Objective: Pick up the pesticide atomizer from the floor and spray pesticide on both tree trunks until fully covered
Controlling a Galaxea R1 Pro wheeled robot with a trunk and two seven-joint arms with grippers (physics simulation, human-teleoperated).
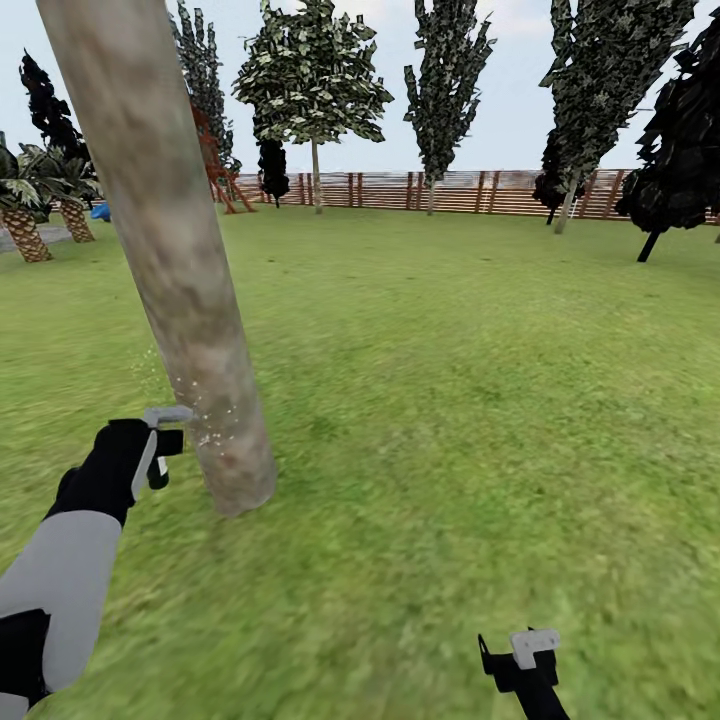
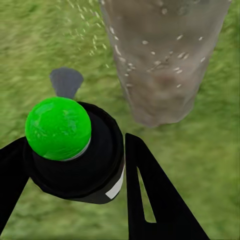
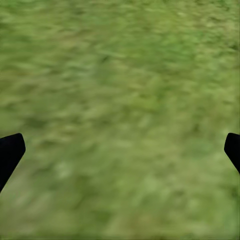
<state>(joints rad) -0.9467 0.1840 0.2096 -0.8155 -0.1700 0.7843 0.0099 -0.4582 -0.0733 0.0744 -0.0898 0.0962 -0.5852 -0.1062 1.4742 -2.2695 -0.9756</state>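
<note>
My left gripper [image 2: 75, 145] is shut on the pesticide atomizer [image 2: 80, 170], a black bottle with a round green cap [image 2: 57, 127] and a grey nozzle [image 2: 66, 82]. The nozzle faces the base of the near tree trunk [image 1: 190, 300], a mottled grey-tan column leaning across the head view's left. In the head view the left gripper [image 1: 165, 442] sits just left of that trunk, low down. Whitish pesticide specks [image 1: 205, 425] hang between them and dot the trunk's bark [image 2: 160, 60]. The other tree [image 1: 315, 90] stands far back near the fence. My right gripper [image 1: 520, 660] hangs open over grass [image 3: 120, 100], holding nothing.
A grass lawn [image 1: 450, 400] stretches out to a reddish-brown slat fence [image 1: 450, 190] at the back. Dark cone-shaped trees [image 1: 445, 90] line the fence. Short palms [image 1: 30, 200] stand at the far left, with a blue object [image 1: 100, 212] beside them.
</note>
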